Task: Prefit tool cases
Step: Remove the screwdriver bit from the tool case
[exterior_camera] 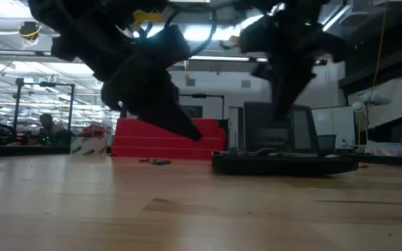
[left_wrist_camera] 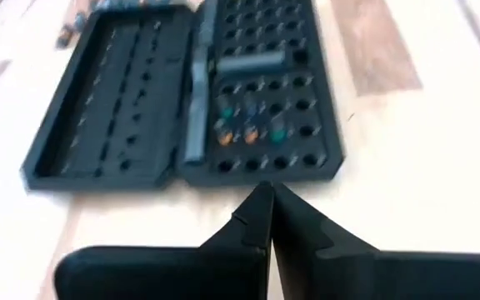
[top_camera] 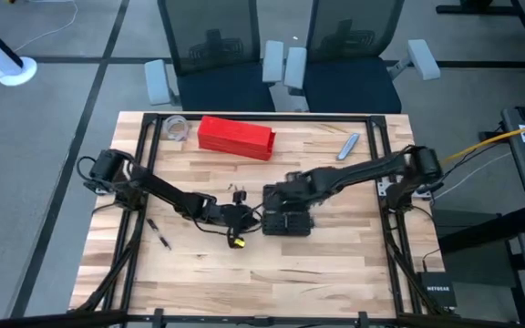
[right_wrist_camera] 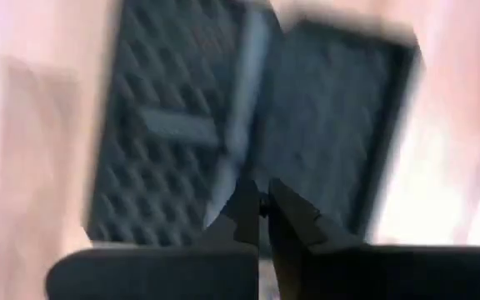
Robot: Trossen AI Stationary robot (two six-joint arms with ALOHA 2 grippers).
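Note:
The black tool case lies open at mid-table, both gridded halves up. One half holds a few coloured bits, and a grey bar runs along the hinge. My left gripper is shut. It slants down just short of the case's left edge, its tip off the table in the low view. My right gripper is shut too. It points down over the hinge line of the case, coming in from the right.
A long red box lies at the far side behind the case. A clear round item sits to the left of the box. A grey tool lies at the far right. Loose bits lie around my left gripper.

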